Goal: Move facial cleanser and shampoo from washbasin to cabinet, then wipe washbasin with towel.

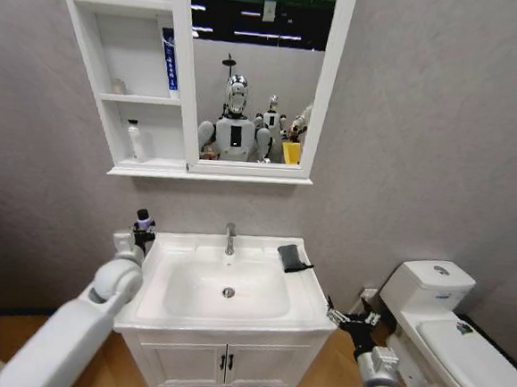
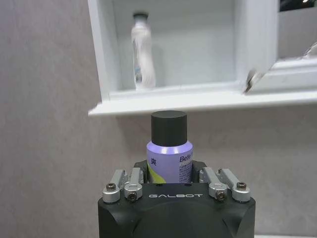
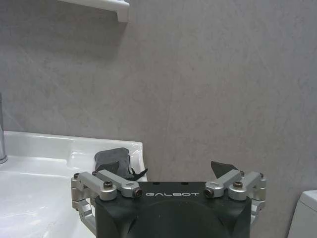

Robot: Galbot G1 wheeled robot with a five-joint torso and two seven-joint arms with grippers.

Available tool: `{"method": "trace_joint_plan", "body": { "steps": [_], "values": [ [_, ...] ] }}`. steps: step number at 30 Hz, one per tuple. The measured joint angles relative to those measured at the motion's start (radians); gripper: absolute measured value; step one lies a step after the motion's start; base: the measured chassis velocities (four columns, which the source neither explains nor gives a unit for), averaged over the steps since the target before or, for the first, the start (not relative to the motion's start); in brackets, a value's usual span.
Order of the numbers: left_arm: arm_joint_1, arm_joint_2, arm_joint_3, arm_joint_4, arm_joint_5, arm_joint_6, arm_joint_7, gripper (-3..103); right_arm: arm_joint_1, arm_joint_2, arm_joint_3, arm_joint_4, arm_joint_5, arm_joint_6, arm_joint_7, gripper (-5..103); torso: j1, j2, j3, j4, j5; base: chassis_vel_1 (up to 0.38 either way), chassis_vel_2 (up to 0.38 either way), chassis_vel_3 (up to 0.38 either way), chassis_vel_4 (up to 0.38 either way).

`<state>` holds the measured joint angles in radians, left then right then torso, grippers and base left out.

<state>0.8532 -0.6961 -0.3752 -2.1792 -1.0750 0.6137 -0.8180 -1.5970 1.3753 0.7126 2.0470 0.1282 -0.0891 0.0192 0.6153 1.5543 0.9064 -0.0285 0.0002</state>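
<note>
Cabinet (image 1: 127,98) on wall above washbasin (image 1: 164,307): white, three open shelves left of mirror (image 1: 255,68). Lowest shelf already w/ a slim white tube (image 1: 135,141), prob. the cleanser; middle shelf w/ a small clear item, too small to name, plus a blue-labelled tube (image 1: 170,59) leaning at the mirror side.

Washbasin white, rounded bowl, chrome faucet (image 1: 230,238) at back. Toilet (image 1: 461,348) off to the right.

Left gripper (image 1: 143,231) at basin's back-left corner, closed round a purple bottle (image 2: 169,161) w/ black cap, label partly readable, upright, likely the shampoo. Left wrist view: bottle below the cabinet's bottom ledge, white tube just above.

Step in hand, as judged: lift bottle to a shelf. Keep upright, clear the ledge before going in, aim for free space beside the tube, avoid knocking it.

Right gripper (image 1: 349,319) low beside basin's front-right corner, wide open, holding nothing.

Towel (image 1: 292,257): dark grey, folded, on basin's back-right rim, untouched.
</note>
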Motion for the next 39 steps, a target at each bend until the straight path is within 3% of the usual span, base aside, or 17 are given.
{"method": "trace_joint_plan", "body": {
  "steps": [3,5,8,11,12,14,23,39],
  "values": [
    [-0.048,0.088,-0.029,-0.08,-0.112,0.04,-0.017,43,0.003,-0.001,-0.009,0.001,-0.003,-0.005,0.0,100,0.0,0.0,0.0,0.0,-0.0003,0.0,0.0,0.0,0.0],
    [-0.132,0.136,-0.021,-0.065,-0.185,0.048,-0.001,43,0.005,-0.007,-0.012,0.008,-0.003,-0.012,0.0,100,0.0,0.0,0.0,0.0001,-0.0006,0.0,0.0,0.0,0.0],
    [-0.186,0.152,-0.005,-0.036,-0.209,0.051,0.017,43,0.006,-0.011,-0.013,0.011,-0.003,-0.016,0.0,100,0.0,0.0,0.0,-0.0003,-0.0006,0.0,0.0,0.0,0.0],
    [-0.377,0.179,0.067,0.098,-0.224,0.054,0.115,43,0.011,-0.019,-0.03,0.011,-0.005,-0.026,0.001,100,0.0,0.0,0.0,-0.0002,-0.0004,0.0,0.0,0.0,0.0],
    [-0.377,0.179,0.067,0.098,-0.224,0.054,0.115,43,0.011,-0.019,-0.03,0.011,-0.005,-0.026,0.001,100,0.0,0.0,0.0,-0.0002,-0.0004,0.0,0.0,0.0,0.0],
    [-0.508,0.158,0.151,0.209,-0.194,0.053,0.188,43,0.008,-0.017,-0.044,0.015,-0.02,-0.026,0.002,100,0.0,0.0,0.0,0.0001,-0.0003,0.0,0.0,0.0,0.0],
    [-0.795,0.041,0.362,0.493,-0.157,0.054,0.299,43,0.008,-0.016,-0.062,0.035,-0.038,-0.038,0.012,100,0.0,0.0,0.0,-0.0002,-0.0004,0.0,0.0,0.0,0.0],
    [-0.974,-0.143,0.526,0.743,-0.03,0.054,0.395,43,0.002,-0.014,-0.035,0.04,-0.023,-0.044,0.015,100,0.0,0.0,0.0,-0.0004,-0.0001,0.0,0.0,0.0,0.0]
  ]
}}
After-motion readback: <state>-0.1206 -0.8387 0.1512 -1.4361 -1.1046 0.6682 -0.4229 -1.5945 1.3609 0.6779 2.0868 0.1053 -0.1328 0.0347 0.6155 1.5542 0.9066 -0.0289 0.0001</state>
